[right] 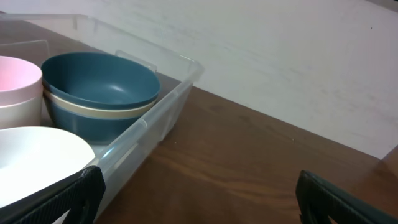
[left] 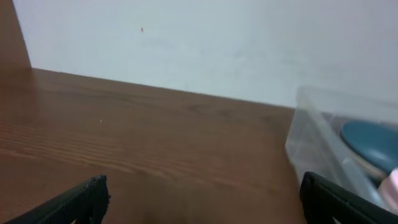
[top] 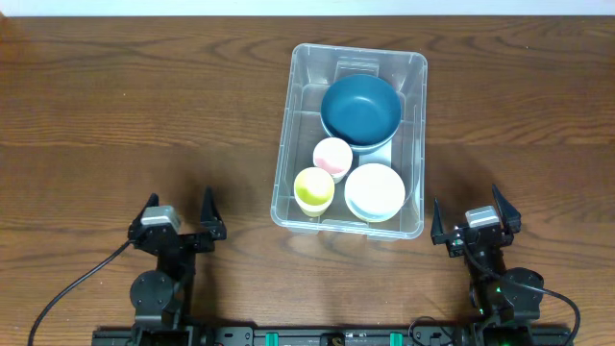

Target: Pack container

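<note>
The container (top: 288, 144) is a large clear plastic bin in the middle of the wooden table. Inside it sit a dark blue bowl (top: 360, 108) stacked on a paler one, a white bowl (top: 375, 190), a pink cup (top: 332, 158) and a yellow-green cup (top: 313, 189). My left gripper (top: 179, 217) is raised above the table near the front edge, left of the bin, open and empty. To the bin's right, my right gripper (top: 475, 223) is open too, nothing between its fingers. In the right wrist view the container (right: 163, 112) holds the blue bowl (right: 99, 81). The left wrist view catches the container (left: 311, 140) at its right edge.
A pale wall (left: 217, 43) runs behind the table's far edge. Bare wood (top: 125, 115) stretches left of the bin, and a narrower strip (top: 519, 125) lies to its right. Cables (top: 67, 293) trail from the arm bases along the front edge.
</note>
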Robot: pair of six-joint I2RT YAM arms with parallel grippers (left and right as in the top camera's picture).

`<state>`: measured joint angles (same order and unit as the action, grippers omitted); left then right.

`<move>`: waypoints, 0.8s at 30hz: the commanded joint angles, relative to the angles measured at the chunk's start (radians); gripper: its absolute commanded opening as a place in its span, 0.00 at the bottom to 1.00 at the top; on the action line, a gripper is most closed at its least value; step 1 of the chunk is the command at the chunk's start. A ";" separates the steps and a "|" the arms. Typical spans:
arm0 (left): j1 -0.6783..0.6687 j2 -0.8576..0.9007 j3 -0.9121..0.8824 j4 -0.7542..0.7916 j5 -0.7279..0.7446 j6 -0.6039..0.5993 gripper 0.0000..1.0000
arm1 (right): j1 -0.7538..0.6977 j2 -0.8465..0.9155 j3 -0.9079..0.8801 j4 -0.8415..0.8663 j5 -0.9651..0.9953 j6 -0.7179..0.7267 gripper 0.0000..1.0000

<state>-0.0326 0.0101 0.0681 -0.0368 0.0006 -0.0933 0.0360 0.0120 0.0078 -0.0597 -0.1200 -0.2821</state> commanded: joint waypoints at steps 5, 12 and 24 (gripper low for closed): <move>0.003 -0.008 -0.037 0.012 0.018 0.127 0.98 | -0.014 -0.006 -0.002 -0.004 0.004 -0.014 0.99; 0.003 -0.008 -0.064 -0.005 0.014 0.128 0.98 | -0.014 -0.006 -0.002 -0.004 0.004 -0.014 0.99; 0.003 -0.005 -0.064 -0.032 0.014 0.142 0.98 | -0.014 -0.006 -0.002 -0.004 0.004 -0.014 0.99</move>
<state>-0.0326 0.0101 0.0250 -0.0334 0.0051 0.0311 0.0360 0.0120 0.0078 -0.0593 -0.1196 -0.2825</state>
